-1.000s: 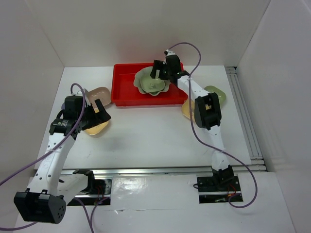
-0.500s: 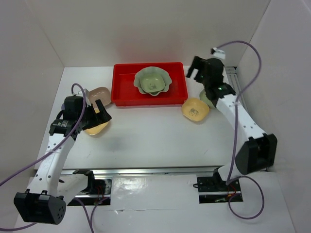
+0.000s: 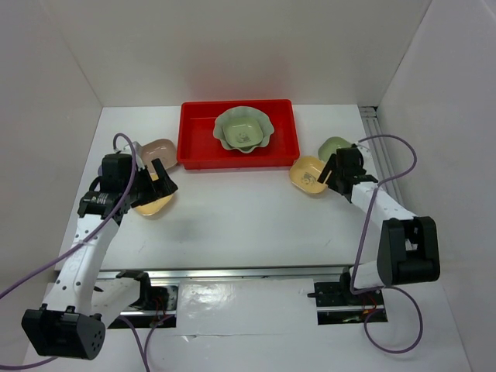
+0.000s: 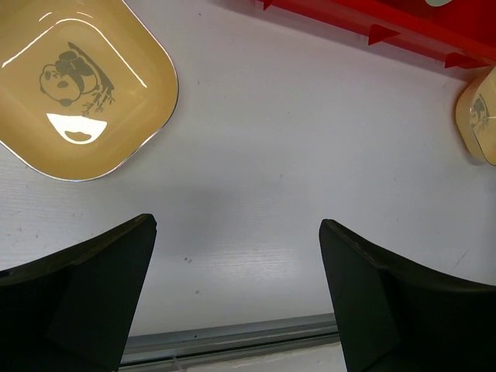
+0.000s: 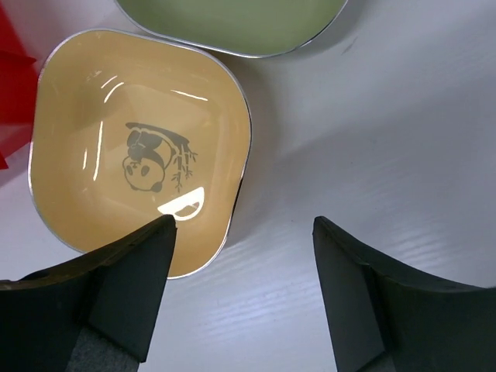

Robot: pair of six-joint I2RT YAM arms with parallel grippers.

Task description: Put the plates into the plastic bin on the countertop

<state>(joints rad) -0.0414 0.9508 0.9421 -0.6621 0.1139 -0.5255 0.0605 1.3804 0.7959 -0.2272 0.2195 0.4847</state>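
The large pale-green scalloped plate is already lying inside the red bin, so the step in hand is the picking of the small ones waiting on the white desk. The right fingers are hanging open over the right edge of the yellow panda plate, one above its rim and the other above bare desk, holding nothing; a green plate is sitting just beside its far edge. I am judging that the next move is asking them to go down around that rim, close, and carry the plate left onto the open desk in front of the bin. The left fingers are standing wide and empty near a second yellow plate. The yellow panda plate is looking glossy, shallow and rounded-square, with a thin rim
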